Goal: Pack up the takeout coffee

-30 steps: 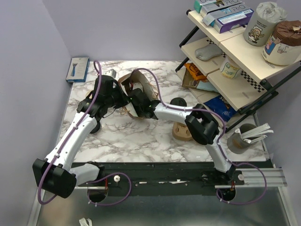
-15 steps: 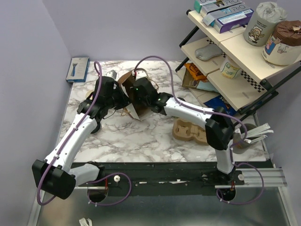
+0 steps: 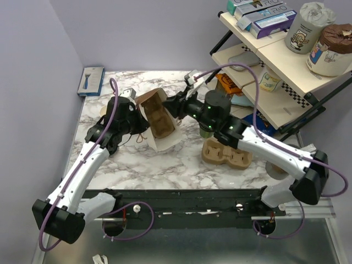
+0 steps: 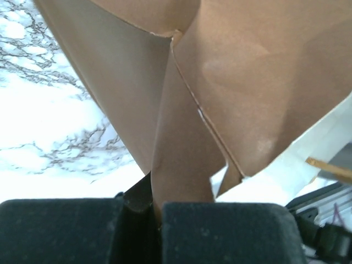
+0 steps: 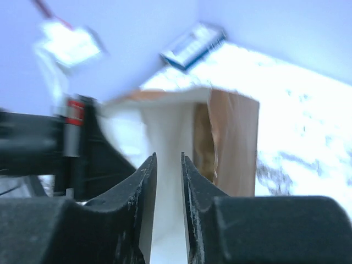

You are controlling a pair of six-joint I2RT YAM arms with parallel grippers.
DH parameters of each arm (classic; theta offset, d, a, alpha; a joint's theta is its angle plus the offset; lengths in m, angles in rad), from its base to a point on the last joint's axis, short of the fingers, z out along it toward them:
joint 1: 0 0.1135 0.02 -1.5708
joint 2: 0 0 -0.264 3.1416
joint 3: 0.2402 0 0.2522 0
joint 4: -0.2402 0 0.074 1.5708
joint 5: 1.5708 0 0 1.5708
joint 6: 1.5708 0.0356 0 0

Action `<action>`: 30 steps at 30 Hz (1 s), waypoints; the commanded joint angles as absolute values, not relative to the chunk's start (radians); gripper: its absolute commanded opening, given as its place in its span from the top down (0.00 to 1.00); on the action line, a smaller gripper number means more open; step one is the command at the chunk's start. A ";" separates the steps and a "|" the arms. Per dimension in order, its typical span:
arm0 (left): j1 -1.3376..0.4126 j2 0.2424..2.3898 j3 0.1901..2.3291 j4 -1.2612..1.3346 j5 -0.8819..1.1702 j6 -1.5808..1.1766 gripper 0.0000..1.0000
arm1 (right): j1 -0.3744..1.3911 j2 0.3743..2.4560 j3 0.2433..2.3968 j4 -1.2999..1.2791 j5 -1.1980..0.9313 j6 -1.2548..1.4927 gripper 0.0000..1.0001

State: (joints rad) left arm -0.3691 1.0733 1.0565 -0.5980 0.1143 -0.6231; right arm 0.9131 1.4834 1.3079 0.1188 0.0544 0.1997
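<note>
place: robot lab cell, dressed up like a little shop corner
walls [image 3: 33,82]: plain lilac panels boxing in the marble table [image 3: 143,162]
rig: two arms [image 3: 82,165] bolted to a rail [image 3: 192,204], cables [image 3: 132,237] hanging loose
props: shelf [image 3: 291,69] with boxes [image 3: 258,14], tubs [image 3: 303,30], snack bags [image 3: 227,83]

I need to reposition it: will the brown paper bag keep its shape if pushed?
Probably not: the brown paper bag looks thin and creases where the left claw pinches its wall. Leaning tilted, it would likely buckle or tip rather than slide.
</note>
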 commanded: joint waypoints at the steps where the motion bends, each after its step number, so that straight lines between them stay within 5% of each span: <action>1: -0.376 1.034 1.012 -0.724 0.179 -0.528 1.00 | 0.911 1.349 1.259 0.264 -0.158 0.173 0.58; 8: -0.376 0.967 0.980 -0.710 0.221 -0.522 1.00 | 0.911 1.347 1.304 0.218 -0.158 0.163 0.47; 17: -0.377 0.900 0.956 -0.704 0.238 -0.515 1.00 | 0.913 1.312 1.266 0.121 0.116 0.159 0.02; 25: -0.376 0.945 1.097 -0.811 0.298 -0.564 1.00 | 0.888 1.305 1.340 -0.095 0.320 0.258 0.00; 30: -0.376 1.097 1.276 -1.044 0.322 -0.546 1.00 | 0.749 1.328 1.391 -0.334 0.237 0.412 0.00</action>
